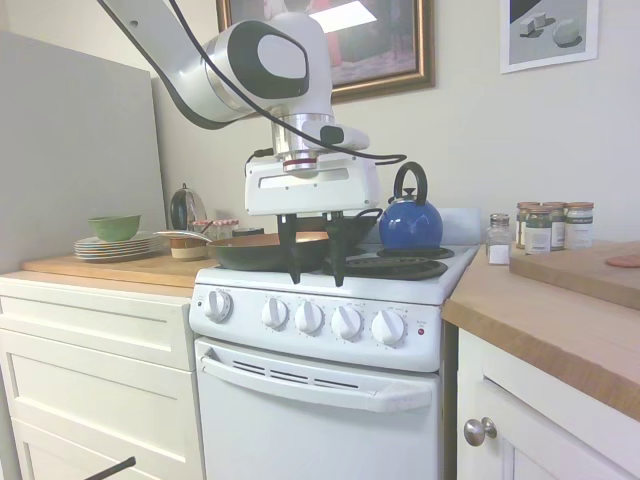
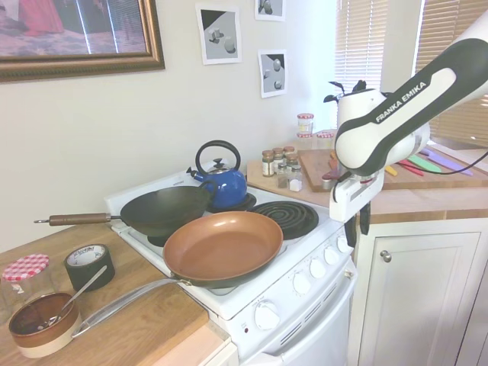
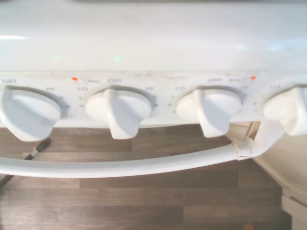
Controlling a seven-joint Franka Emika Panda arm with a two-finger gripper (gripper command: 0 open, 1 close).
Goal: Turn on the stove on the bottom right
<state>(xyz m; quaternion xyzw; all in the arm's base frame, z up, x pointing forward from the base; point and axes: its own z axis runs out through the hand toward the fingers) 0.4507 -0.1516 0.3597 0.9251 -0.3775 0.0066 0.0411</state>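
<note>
White stove [image 1: 320, 345] knobs [image 1: 346, 322] below gripper [image 1: 311, 272].

Arm pose: single white Franka arm, wrist vertical, gripper [image 1: 312, 277] pointing straight down.
The arm enters from the upper left in the first exterior view and from the upper right in the second. The two dark fingers [image 1: 291, 255] hang parallel with a clear gap between them, holding nothing.

On the stove [image 1: 330, 345], the frying pan [image 2: 223, 248] sits front left, the wok [image 2: 164, 211] behind it, and the kettle [image 1: 410, 222] at the back right. The coil burner [image 2: 284, 218] lies front right, before the kettle. The gripper [image 1: 311, 278] hangs above the knob row [image 1: 308, 318], and spice jars [image 1: 548, 226] stand on the counter [image 1: 545, 310] to the stove's right.
</note>
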